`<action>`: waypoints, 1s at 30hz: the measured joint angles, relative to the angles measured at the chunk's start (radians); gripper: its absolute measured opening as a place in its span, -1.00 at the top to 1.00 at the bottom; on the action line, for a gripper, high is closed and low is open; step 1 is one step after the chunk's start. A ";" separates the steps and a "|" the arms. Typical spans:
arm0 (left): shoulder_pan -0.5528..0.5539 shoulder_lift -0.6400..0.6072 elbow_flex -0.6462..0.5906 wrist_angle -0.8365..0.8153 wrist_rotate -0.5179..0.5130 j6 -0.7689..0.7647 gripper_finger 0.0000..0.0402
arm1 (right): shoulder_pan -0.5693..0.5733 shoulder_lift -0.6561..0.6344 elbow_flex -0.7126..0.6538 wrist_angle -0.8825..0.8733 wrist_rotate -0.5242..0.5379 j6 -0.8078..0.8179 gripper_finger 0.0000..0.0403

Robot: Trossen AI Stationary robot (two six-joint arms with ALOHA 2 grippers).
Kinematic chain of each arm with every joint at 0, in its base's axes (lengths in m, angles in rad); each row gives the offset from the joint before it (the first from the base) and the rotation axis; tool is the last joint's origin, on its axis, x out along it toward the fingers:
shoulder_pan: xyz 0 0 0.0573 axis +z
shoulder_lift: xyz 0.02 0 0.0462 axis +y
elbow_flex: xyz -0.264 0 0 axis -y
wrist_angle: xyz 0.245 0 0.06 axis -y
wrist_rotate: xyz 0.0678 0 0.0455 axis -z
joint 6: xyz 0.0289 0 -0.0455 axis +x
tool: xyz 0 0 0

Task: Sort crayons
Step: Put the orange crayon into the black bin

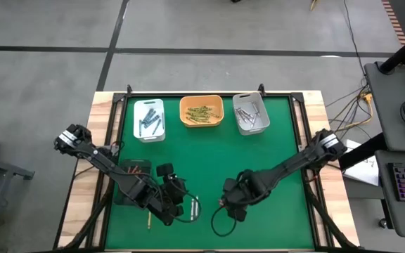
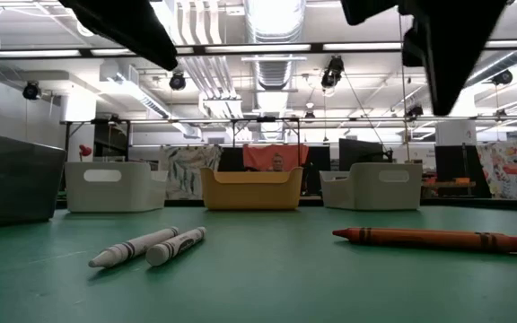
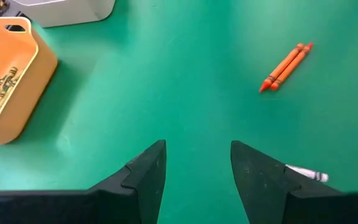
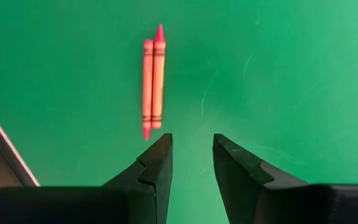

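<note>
Two red-orange crayons [image 4: 153, 81] lie side by side on the green mat, just ahead of my right gripper [image 4: 191, 155], which is open and points down at the bare mat beside them. They also show in the left wrist view as crayons [image 3: 286, 65]. Two white crayons [image 2: 151, 247] lie on the mat near the front edge. One white crayon [image 3: 306, 173] shows just past the outer side of a finger of my left gripper [image 3: 197, 168], which is open over bare mat. In the high view my left gripper [image 1: 180, 202] and my right gripper [image 1: 226, 201] stand near the table's front middle.
Along the far edge stand a white tray [image 1: 148, 119] with dark crayons, an orange tray [image 1: 201, 111] with yellow-olive ones and a grey tray [image 1: 250, 114] with grey ones. A dark tray [image 1: 126, 181] sits at near left. A single crayon [image 1: 148, 221] lies near the front edge.
</note>
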 joint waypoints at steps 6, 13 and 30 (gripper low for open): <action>-0.001 0.000 0.000 0.036 -0.001 0.000 0.19 | 0.032 0.061 0.000 0.015 0.009 0.021 0.54; -0.001 0.000 -0.001 0.040 -0.001 0.000 0.19 | 0.037 0.145 0.000 0.082 0.015 0.004 0.54; -0.001 0.000 -0.001 0.038 -0.031 0.004 0.19 | 0.037 0.196 0.003 0.151 0.090 -0.042 0.48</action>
